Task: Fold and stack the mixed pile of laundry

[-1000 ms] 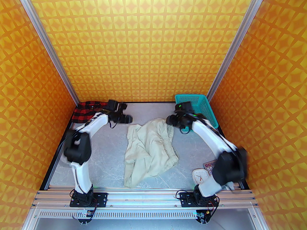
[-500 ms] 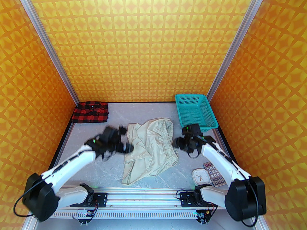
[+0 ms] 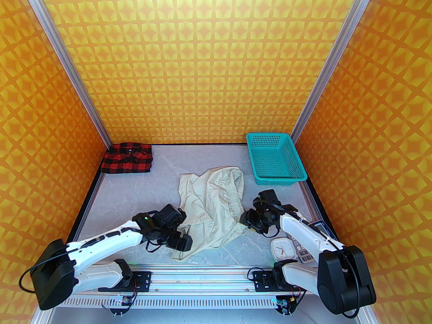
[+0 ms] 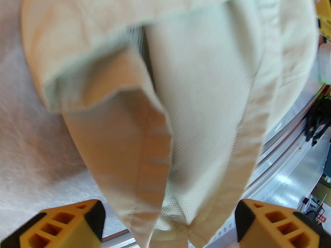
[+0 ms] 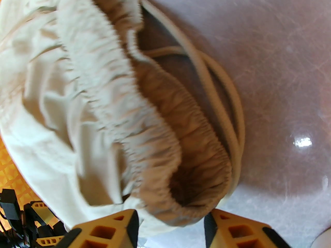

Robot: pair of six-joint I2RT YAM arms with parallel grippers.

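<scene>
Both arms crowd the crumpled cream cloth trousers (image 3: 209, 201), heaped on the grey table (image 3: 141, 194). The left gripper (image 4: 169, 225) hangs spread over a leg hem (image 4: 152, 151). The right gripper (image 5: 170, 227) straddles the gathered waistband (image 5: 165, 128), jaws apart, nothing pinched. The red-and-black checked shirt (image 3: 127, 161) lies folded in the far left corner, so it looks like the trousers' turn. Next: pinch both ends, lift, pull flat. A white square clock (image 3: 282, 248) and a flat keypad calculator (image 3: 305, 253) sit near the right arm (image 3: 303, 228); the teal mesh basket (image 3: 276, 160) is well apart.

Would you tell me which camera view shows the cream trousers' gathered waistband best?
The right wrist view: the waistband sits close up, its gathers plain. The top external view shows it small, along the right edge of the cream trousers. The left wrist view shows their plain legs.
</scene>
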